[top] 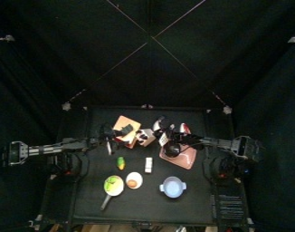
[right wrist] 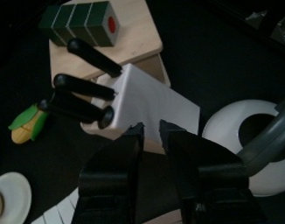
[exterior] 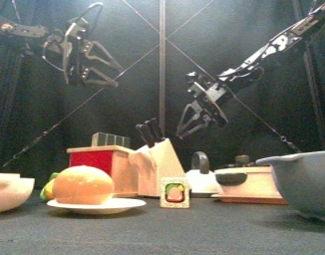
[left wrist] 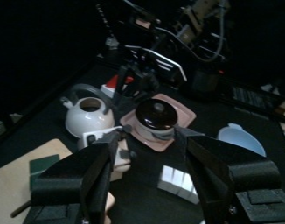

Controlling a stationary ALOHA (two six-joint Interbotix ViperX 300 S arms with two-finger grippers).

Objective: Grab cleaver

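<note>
A white knife block (right wrist: 139,103) stands beside a wooden cutting board (right wrist: 124,31). Several black knife handles (right wrist: 86,59) stick out of it; I cannot tell which one is the cleaver. In the front view the block (exterior: 155,166) is mid-table with the handles (exterior: 148,130) on top. My right gripper (right wrist: 155,144) is open, hangs just above the block and touches nothing; the front view shows it (exterior: 198,112) just over the block. My left gripper (left wrist: 151,153) is open and empty, raised at the left (exterior: 79,55).
A red and green box (exterior: 104,165) stands on the board. A white kettle (exterior: 198,179) and a dark pot (exterior: 242,177) on a pink mat are right of the block. A bread bun on a plate (exterior: 83,186), corn (right wrist: 28,122) and a blue bowl (top: 173,188) lie in front.
</note>
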